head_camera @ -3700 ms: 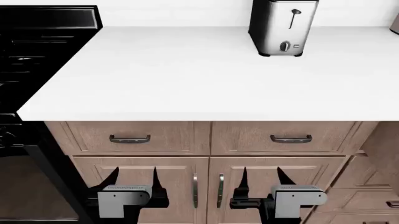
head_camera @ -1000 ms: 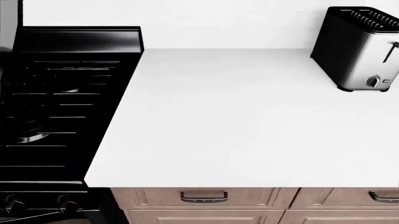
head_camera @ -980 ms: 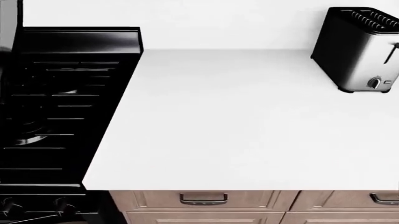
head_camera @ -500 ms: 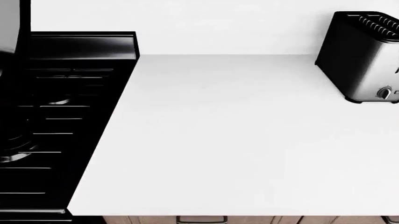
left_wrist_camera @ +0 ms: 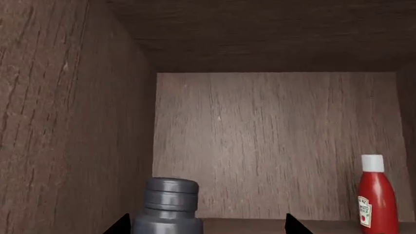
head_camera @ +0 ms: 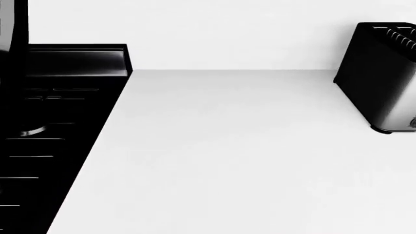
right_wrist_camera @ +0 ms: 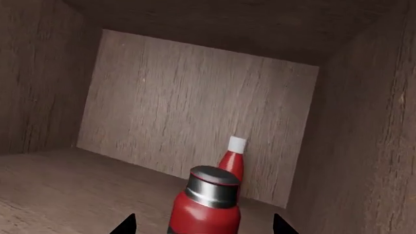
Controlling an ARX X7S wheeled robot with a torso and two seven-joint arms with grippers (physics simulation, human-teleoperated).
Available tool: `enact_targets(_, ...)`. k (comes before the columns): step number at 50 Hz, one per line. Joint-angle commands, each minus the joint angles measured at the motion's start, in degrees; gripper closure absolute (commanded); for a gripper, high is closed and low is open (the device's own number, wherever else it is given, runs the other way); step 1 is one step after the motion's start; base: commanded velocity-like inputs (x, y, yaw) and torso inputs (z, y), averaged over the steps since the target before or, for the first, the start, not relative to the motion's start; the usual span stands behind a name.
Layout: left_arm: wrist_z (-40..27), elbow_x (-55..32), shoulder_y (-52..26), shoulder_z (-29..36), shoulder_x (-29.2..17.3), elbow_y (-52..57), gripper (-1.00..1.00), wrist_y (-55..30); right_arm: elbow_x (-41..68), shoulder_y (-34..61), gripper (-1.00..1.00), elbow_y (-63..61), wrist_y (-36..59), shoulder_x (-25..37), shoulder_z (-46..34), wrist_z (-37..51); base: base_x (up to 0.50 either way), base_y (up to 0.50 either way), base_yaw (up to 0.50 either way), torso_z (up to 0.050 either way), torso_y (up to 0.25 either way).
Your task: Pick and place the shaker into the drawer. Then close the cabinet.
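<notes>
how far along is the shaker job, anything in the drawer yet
Early stage. Nothing looks done: the red shaker stands inside a wooden compartment, framed between the right claw tips, no grip visible. Grasping seems in hand. Left: lifting it, placing it in the drawer, which is out of view, and closing the cabinet.

Three cameras: one above the counter, two inside a wooden compartment.

The head view looks steeply down onto the white countertop (head_camera: 247,156), close, with the black stove (head_camera: 46,126) at its left and a toaster (head_camera: 383,78) at its right edge. Both wrist views face the compartment's back wall (left_wrist_camera: 273,146) from near its floor, and they share the red ketchup bottle (left_wrist_camera: 377,200) (the right wrist view sits rolled sideways).
</notes>
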Motion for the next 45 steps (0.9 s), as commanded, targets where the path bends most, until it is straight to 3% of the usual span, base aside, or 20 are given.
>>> enact_targets(1, -1.3, 2.63, 1.82, -4.0, 0.06, -0.4, -1.0, 0.55, -1.82, -1.24, -1.0, 1.13, 0.02, 0.98, -1.37, -0.28, 0.0, 0.0, 0.0, 0.0, 0.0)
enact_targets(2, -2.79, 4.78, 2.04, -5.1, 0.06, -0.4, -1.0, 0.87, -1.82, -1.24, -1.0, 1.13, 0.0, 1.01, -1.34, -0.17, 0.0, 0.0, 0.0, 0.0, 0.0)
enact_targets(3, -3.97, 7.03, 2.41, -6.38, 0.05, -0.4, 1.0, 0.75, -1.87, -1.26, -1.0, 1.13, -0.01, 1.05, -1.38, -0.08, 0.0, 0.0, 0.0, 0.0, 0.0)
enact_targets(9, -9.39, 18.35, 2.3, -14.19, 0.04, -0.4, 1.0, -3.01, -1.98, -1.57, -1.0, 1.13, -0.16, 1.38, -1.46, 0.76, 0.0, 0.0, 0.0, 0.0, 0.0)
enact_targets(19, -10.48, 19.55, 1.72, -14.45, 0.06, -0.4, 1.0, -3.52, -2.04, -1.79, -1.0, 1.13, -0.24, 1.76, -1.66, 1.45, 0.0, 0.0, 0.0, 0.0, 0.0)
enact_targets(23, -9.32, 13.56, -0.16, -9.08, 0.07, -0.4, 1.0, 1.19, -2.06, -1.89, -1.0, 1.13, -0.08, 1.87, -1.79, 1.41, 0.0, 0.0, 0.0, 0.0, 0.0)
enact_targets(28, -9.06, -6.08, -5.34, 7.83, 0.08, -0.4, 1.0, 10.51, -1.93, -2.02, -1.0, 1.12, 0.14, 1.76, -1.68, 1.43, 0.0, 0.0, 0.0, 0.0, 0.0)
enact_targets(31, -9.37, -13.36, -6.56, 14.72, 0.07, -0.4, 1.0, 12.33, -1.94, -2.06, -1.0, 1.12, 0.26, 1.81, -1.68, 1.44, 0.0, 0.0, 0.0, 0.0, 0.0)
enact_targets(39, -9.61, -16.57, -5.54, 17.52, 0.07, -0.4, 1.0, 13.31, -2.0, -2.55, -1.0, 1.12, 0.17, 1.81, -1.83, 0.77, 0.01, 0.0, 0.0, 0.0, 0.0)
enact_targets(45, -9.96, -20.14, -5.21, 21.01, 0.07, -0.4, 1.0, 13.66, -2.16, -2.93, -1.0, 1.12, 0.32, 1.84, -2.45, -0.28, 0.45, 0.0, 0.0, 0.0, 0.0)
